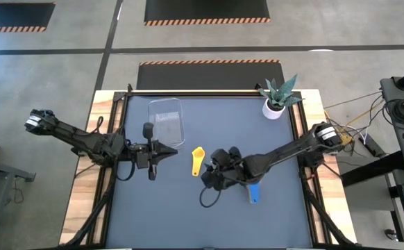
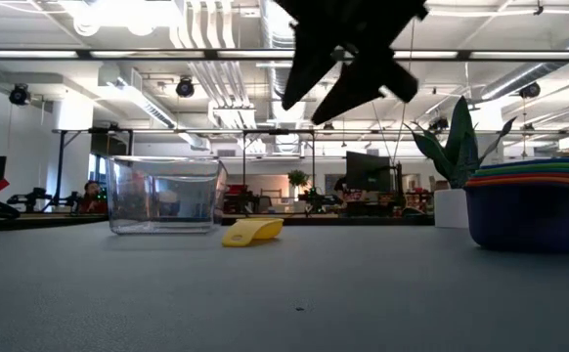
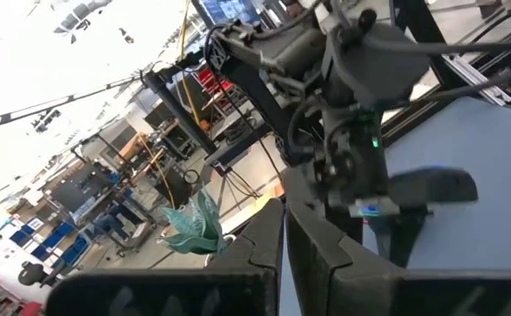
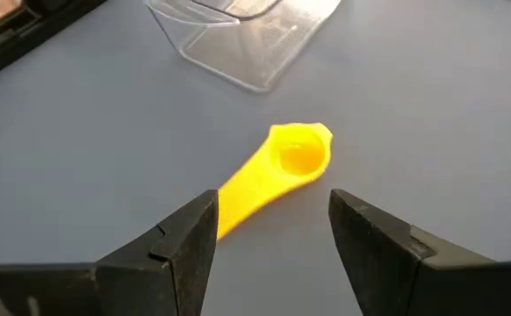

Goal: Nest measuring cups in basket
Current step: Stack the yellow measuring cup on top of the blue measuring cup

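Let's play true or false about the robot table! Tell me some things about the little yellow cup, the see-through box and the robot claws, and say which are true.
1. The small yellow plastic measuring cup lies on the table outside the clear rectangular plastic basket. True.
2. The right gripper is squeezing the yellow cup. False: its fingers are open, with the cup lying on the table below them, not clamped.
3. The clear basket has cups inside it. False: no cup shows in it.
4. A stack of nested coloured cups sits in a dark blue measuring cup on the table. True.
5. The left gripper is shut, holding nothing. True.
6. The white plant pot stands inside the basket. False: it stands apart, at the table's far right corner.
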{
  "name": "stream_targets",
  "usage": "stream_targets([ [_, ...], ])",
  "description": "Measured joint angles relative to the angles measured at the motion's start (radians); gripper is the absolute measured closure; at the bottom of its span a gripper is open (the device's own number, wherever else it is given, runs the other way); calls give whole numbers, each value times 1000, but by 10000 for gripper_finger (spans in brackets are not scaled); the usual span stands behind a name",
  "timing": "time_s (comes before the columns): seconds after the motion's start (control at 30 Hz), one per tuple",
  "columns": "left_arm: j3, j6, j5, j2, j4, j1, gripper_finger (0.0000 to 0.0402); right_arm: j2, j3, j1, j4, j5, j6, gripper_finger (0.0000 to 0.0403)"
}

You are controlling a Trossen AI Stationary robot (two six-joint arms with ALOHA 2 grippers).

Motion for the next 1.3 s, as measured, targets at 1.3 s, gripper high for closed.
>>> stream_targets([
  [1.3, 0, -2, 0, 0, -12, -1, 402, 437, 460, -155, -203, -193, 159, 197],
])
